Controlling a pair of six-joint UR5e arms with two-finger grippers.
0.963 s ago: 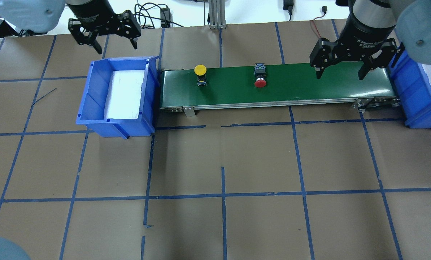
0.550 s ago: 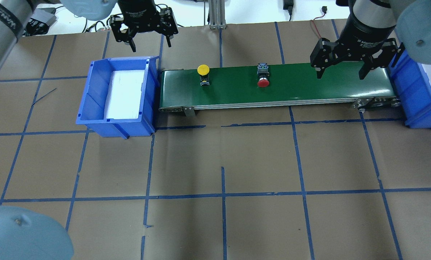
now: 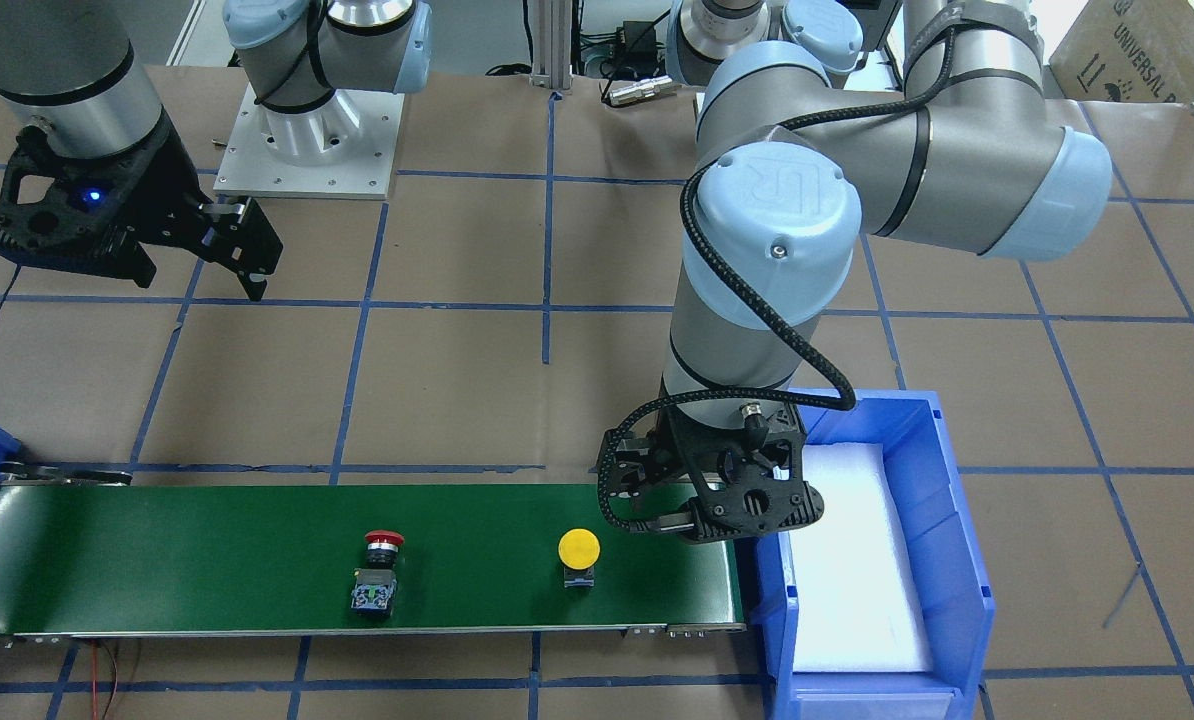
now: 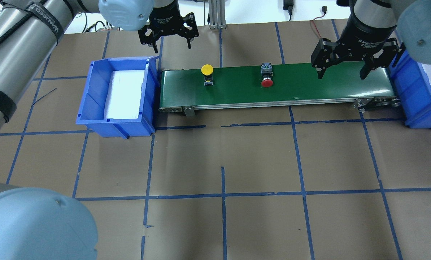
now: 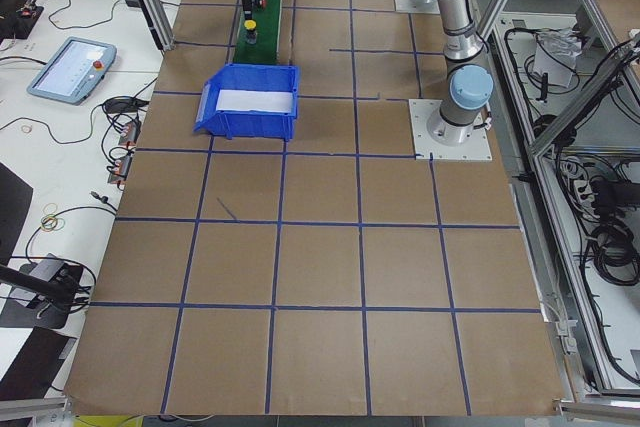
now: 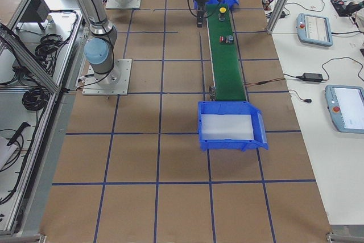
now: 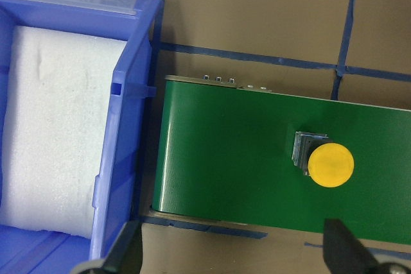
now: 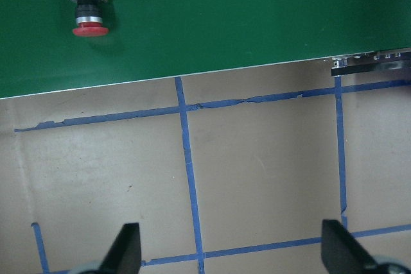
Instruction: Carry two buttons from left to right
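Observation:
The yellow-capped button (image 4: 207,69) and the red mushroom-capped button (image 4: 267,82) lie on the green conveyor belt (image 4: 309,86), the yellow one near its left end and the red one near the middle. My left gripper (image 4: 171,42) is open and empty, high over the belt's left end. Its wrist view shows the yellow button (image 7: 330,165) below, to the right. My right gripper (image 4: 342,74) is open and empty over the belt's right part. Its wrist view shows the red button (image 8: 90,27) at the upper left. Both buttons also show in the front view: yellow (image 3: 578,546), red (image 3: 384,540).
A blue bin (image 4: 92,94) with white foam inside stands at the belt's left end. A second blue bin (image 4: 414,94) stands at the right end. The brown table carries a grid of blue tape. Cables and a metal post lie at the far edge.
My left arm has swung right, from behind the left bin to over the belt's left end. Both buttons have shifted a little to the right on the belt. The right gripper has not moved.

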